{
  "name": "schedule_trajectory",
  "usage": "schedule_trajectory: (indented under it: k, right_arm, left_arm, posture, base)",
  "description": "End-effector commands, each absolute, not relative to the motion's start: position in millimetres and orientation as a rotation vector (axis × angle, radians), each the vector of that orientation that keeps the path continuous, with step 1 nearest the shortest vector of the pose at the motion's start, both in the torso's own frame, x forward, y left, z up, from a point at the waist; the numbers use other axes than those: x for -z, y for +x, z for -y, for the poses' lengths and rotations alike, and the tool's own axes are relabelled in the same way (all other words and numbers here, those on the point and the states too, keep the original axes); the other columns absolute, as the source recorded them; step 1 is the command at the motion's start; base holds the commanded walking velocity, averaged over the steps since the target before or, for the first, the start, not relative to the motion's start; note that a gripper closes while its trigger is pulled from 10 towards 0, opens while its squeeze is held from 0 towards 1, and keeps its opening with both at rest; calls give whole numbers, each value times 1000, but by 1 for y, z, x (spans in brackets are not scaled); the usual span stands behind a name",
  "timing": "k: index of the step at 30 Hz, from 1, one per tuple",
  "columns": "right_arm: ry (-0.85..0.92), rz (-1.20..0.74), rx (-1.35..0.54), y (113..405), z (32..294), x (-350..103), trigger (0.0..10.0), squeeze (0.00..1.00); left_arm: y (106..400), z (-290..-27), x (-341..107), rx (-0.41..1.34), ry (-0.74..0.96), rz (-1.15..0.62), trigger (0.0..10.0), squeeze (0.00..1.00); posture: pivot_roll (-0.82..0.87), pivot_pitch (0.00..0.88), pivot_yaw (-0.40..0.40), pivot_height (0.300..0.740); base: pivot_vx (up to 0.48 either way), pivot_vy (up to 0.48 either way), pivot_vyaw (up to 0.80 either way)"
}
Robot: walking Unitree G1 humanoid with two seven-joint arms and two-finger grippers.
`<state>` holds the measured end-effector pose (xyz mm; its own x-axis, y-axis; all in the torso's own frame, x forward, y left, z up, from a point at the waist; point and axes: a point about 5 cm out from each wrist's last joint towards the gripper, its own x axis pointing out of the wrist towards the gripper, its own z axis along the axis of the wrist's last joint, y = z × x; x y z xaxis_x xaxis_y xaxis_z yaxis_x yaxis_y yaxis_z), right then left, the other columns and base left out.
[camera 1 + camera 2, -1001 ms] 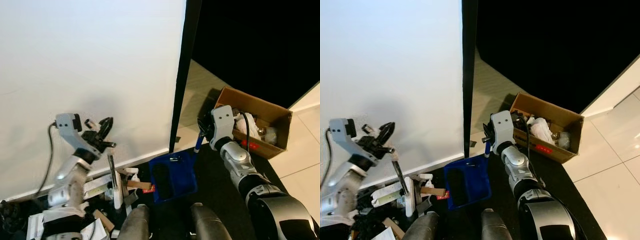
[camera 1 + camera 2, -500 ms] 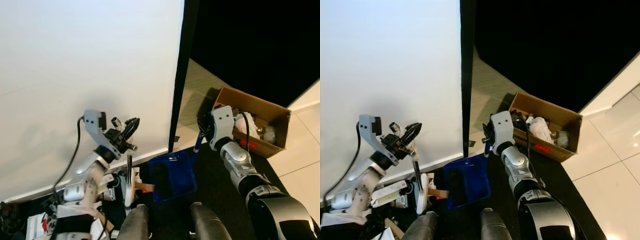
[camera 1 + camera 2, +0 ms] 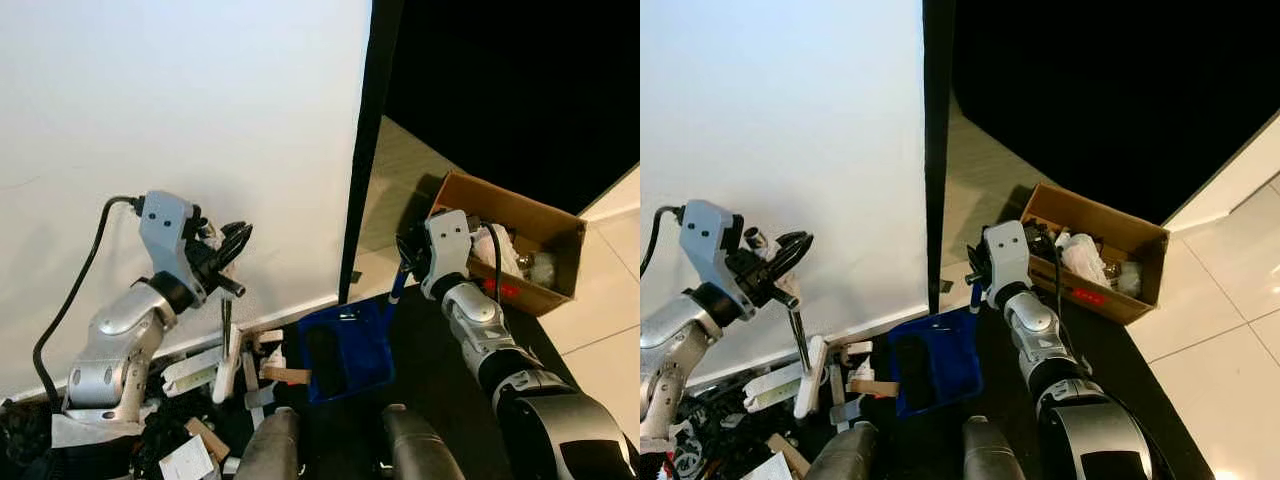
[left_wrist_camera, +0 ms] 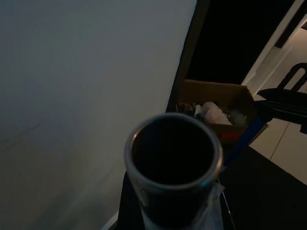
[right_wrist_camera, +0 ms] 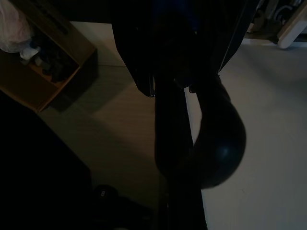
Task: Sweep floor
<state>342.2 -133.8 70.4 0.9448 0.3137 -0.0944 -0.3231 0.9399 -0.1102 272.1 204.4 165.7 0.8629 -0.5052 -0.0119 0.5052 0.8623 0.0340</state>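
Left arm: raised and bent at the elbow, wrist up near the white wall (image 3: 180,120), forearm rising from the robot's left side.
Left gripper (image 3: 228,262): black fingers clamped round the top of the broom (image 3: 226,335) handle; in the left wrist view the open end of that metal tube (image 4: 173,167) sits right before the lens.
Broom: thin handle running almost straight down from the gripper; pale head on the floor among the litter, just left of the dustpan.
Right arm: stretched forward and a little inward, wrist level with the box's near end.
Right gripper (image 3: 406,262): closed on the dustpan's blue handle (image 3: 397,288); the right wrist view is dark, so the grip reads only as probably firm.
Dustpan (image 3: 345,352): blue, mouth toward the litter, resting on the dark mat (image 3: 440,360), handle slanting up to the right gripper.
Litter (image 3: 275,372): wood scraps, white packets and paper pieces heaped on the floor by the wall's base, touching the broom head.
Box (image 3: 520,245): brown cardboard, open, holding crumpled white rubbish; stands on the pale tiles beyond the right arm.
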Motion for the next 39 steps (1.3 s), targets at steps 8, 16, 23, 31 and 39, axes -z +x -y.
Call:
schedule_trajectory:
  k: [8, 16, 23, 31, 39]
  right_arm:
    - [-107, -189, -313, 331, 135, -49, 10000, 0]
    - [-108, -188, -312, 332, 134, -49, 10000, 0]
    - [-107, -187, -313, 332, 134, -49, 10000, 0]
    - [-105, -188, -315, 331, 134, -49, 10000, 0]
    - [-105, -186, -314, 331, 134, -49, 10000, 0]
  left_arm:
    - [275, -182, -179, 524, -186, 45, 10000, 0]
    - [279, -189, -140, 401, -266, -37, 10000, 0]
    - [278, -198, -120, 345, -333, -6, 10000, 0]
    - [278, -207, -123, 280, -384, 55, 10000, 0]
    - [279, -217, -143, 245, -586, 224, 10000, 0]
  posture:
    - [47, 198, 18, 740]
    - [42, 195, 19, 740]
    - [37, 196, 18, 740]
    - [36, 203, 17, 740]
    - [37, 204, 19, 740]
  base:
    - [0, 0, 0]
    - [0, 0, 0]
    - [0, 0, 0]
    - [0, 0, 0]
    - [0, 0, 0]
